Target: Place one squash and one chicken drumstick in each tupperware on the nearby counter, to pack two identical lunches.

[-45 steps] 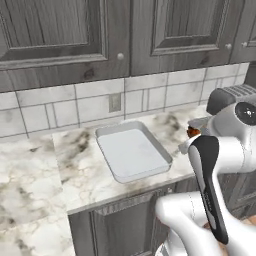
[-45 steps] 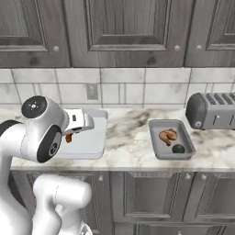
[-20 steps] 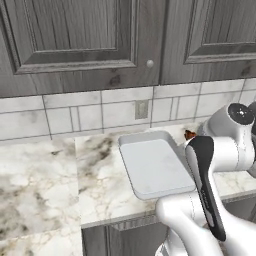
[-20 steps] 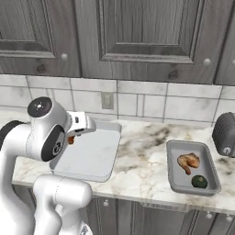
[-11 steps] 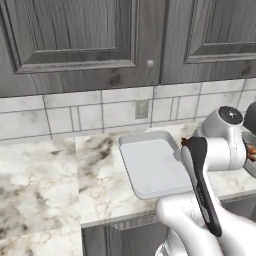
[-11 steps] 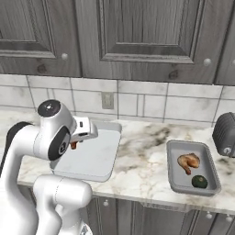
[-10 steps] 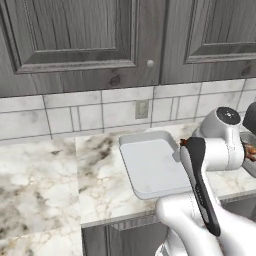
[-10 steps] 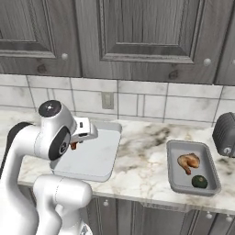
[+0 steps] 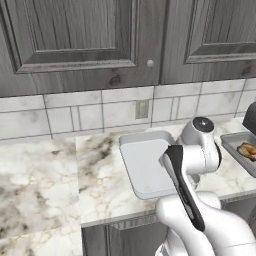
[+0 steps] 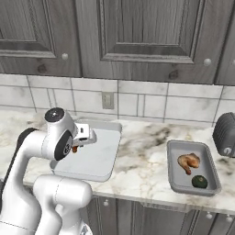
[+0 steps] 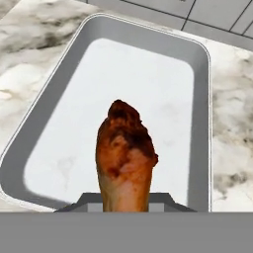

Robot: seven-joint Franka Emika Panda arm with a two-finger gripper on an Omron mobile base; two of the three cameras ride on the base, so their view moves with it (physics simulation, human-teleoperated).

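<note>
A brown chicken drumstick (image 11: 126, 158) is clamped in the gripper (image 10: 76, 148), its fat end hanging over the open pale tray (image 11: 148, 84) on the marble worktop (image 10: 147, 151). Well to the right, the smaller grey tray (image 10: 174, 179) holds another drumstick (image 10: 188, 161) beside a round green squash (image 10: 198, 181).

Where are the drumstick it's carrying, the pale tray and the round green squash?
chicken drumstick (image 11: 124, 158), hand view, its meaty middle.
pale tupperware (image 11: 148, 79), hand view, bare floor.
round squash (image 10: 199, 181), right base view, its top, in the grey tray.
</note>
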